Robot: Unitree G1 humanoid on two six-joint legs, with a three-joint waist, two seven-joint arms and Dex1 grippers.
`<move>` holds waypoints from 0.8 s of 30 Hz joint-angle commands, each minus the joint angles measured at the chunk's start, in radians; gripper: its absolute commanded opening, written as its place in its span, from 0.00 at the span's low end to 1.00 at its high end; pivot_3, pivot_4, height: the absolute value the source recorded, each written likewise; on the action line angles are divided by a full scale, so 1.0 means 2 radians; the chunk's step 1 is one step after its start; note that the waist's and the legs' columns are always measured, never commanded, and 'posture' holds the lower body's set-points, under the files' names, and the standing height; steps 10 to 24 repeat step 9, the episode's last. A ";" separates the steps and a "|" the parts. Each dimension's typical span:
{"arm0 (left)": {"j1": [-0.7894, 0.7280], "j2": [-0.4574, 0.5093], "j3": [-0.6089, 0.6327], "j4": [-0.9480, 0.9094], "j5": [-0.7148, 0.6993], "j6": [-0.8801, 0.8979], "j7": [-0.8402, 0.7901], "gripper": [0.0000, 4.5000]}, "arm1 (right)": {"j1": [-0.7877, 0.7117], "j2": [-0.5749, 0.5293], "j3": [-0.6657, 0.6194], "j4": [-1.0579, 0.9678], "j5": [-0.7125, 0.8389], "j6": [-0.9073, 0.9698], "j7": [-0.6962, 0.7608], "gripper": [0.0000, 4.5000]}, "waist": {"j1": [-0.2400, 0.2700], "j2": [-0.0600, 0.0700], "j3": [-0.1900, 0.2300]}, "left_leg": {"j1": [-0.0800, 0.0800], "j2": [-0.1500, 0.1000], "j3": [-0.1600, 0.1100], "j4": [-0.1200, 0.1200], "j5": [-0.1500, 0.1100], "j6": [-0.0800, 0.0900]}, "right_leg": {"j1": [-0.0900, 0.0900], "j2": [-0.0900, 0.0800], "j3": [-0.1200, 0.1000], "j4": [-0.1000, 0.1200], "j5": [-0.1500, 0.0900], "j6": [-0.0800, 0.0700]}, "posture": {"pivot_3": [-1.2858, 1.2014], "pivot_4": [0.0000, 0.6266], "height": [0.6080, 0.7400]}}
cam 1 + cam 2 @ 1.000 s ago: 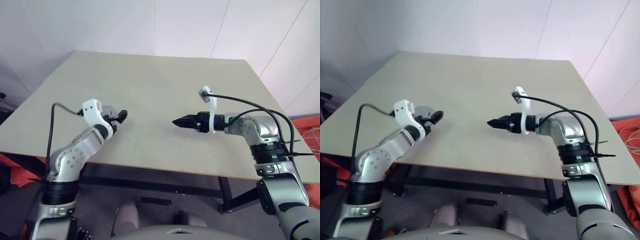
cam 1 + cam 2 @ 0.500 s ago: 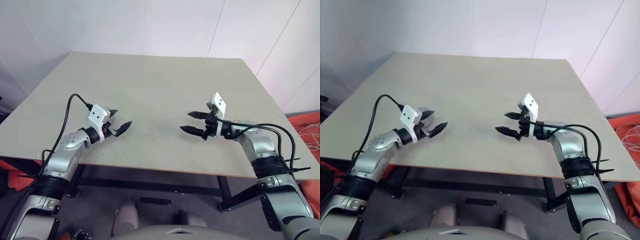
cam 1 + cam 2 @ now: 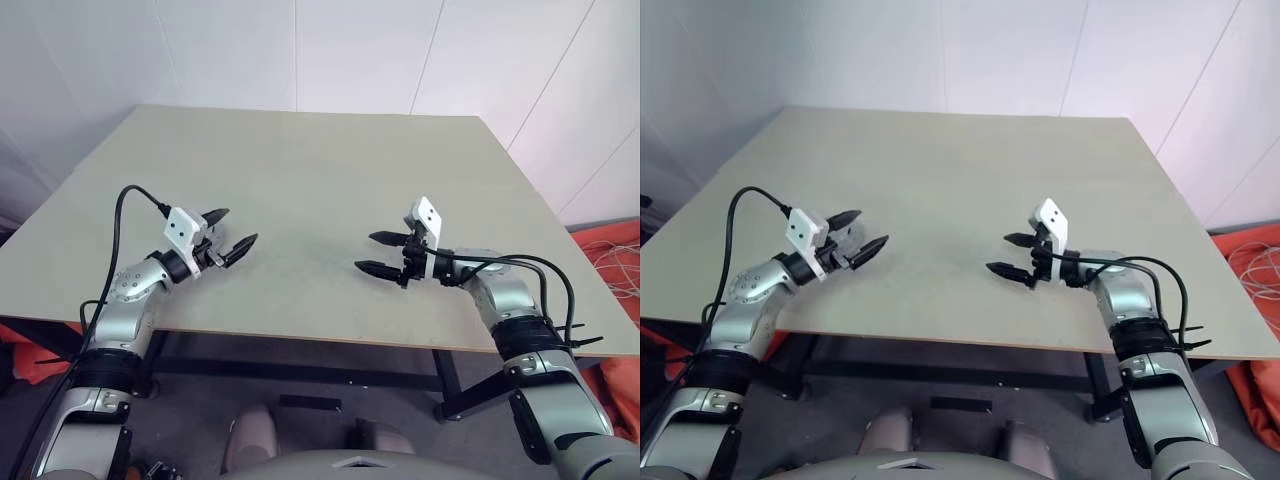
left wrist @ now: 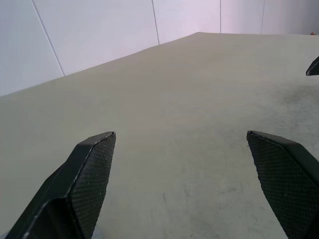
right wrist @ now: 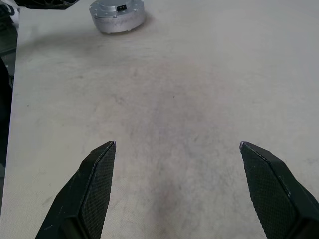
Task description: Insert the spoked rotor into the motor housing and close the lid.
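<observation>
My left gripper [image 3: 230,230] hangs open well above the tan table [image 3: 320,160] near its front left. My right gripper [image 3: 377,253] is open too, low over the front right, and the two point toward each other with bare tabletop between. Nothing is between either pair of fingers. In the right wrist view a round silver drum with a small black socket in its side, the motor housing [image 5: 117,12], stands on the table close by my left gripper. Its top is cut off, so I cannot tell whether it is covered. The spoked rotor and the lid are out of view.
The table's front edge [image 3: 300,325] runs just under both forearms. Black cables loop off each wrist. An orange sheet with loose wires [image 3: 612,268] lies on the floor to the right. White walls close in behind the table.
Both wrists have rolled, so each pair of fingers now shows spread apart. The right hand has sunk slightly toward the table. Both grippers stay open.
</observation>
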State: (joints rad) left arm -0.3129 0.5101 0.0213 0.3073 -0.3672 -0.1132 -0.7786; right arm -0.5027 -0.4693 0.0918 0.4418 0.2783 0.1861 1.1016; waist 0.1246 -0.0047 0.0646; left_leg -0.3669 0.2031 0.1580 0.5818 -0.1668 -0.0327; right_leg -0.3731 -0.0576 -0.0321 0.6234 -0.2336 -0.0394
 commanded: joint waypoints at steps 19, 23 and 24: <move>-0.011 -0.004 0.024 -0.004 0.006 -0.002 -0.007 0.99 | -0.010 0.004 -0.013 -0.016 0.003 -0.002 -0.010 1.00 | 0.000 0.000 0.000 | 0.000 0.000 0.003 0.000 0.000 0.000 | 0.000 0.000 0.000 0.000 0.000 0.000 | 0.52 0.00 1.00; -0.011 -0.004 0.024 -0.004 0.006 -0.002 -0.007 0.99 | -0.010 0.004 -0.013 -0.016 0.003 -0.002 -0.010 1.00 | 0.000 0.000 0.000 | 0.000 0.000 0.003 0.000 0.000 0.000 | 0.000 0.000 0.000 0.000 0.000 0.000 | 0.52 0.00 1.00; -0.011 -0.004 0.024 -0.004 0.006 -0.002 -0.007 0.99 | -0.010 0.004 -0.013 -0.016 0.003 -0.002 -0.010 1.00 | 0.000 0.000 0.000 | 0.000 0.000 0.003 0.000 0.000 0.000 | 0.000 0.000 0.000 0.000 0.000 0.000 | 0.52 0.00 1.00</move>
